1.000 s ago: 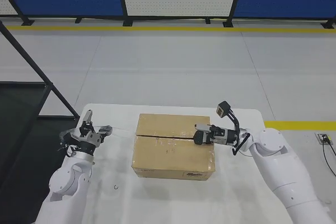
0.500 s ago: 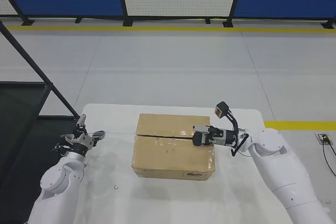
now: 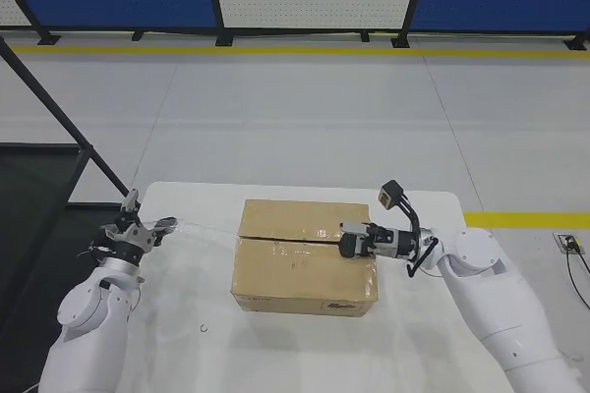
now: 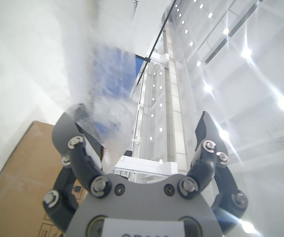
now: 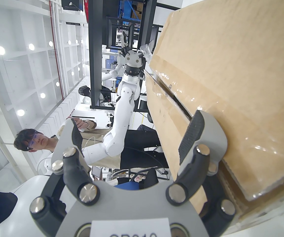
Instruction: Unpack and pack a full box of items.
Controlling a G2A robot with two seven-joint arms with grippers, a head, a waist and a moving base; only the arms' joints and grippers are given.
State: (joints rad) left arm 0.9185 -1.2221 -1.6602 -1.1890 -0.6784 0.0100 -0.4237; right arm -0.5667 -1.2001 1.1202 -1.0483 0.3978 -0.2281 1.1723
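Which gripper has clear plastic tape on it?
The left gripper: clear plastic tape clings to one finger. The right gripper, at the brown cardboard box, has none.

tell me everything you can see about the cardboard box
The cardboard box is plain brown and rectangular, lying flat in the middle of the table. Its two top flaps are down, meeting at a long seam that gapes slightly, with glossy clear tape along it. The open right gripper sits at one end of the seam.

Brown cardboard box (image 3: 305, 257) sits flat on the table (image 3: 423, 334), flaps closed (centre seam slightly gaping).
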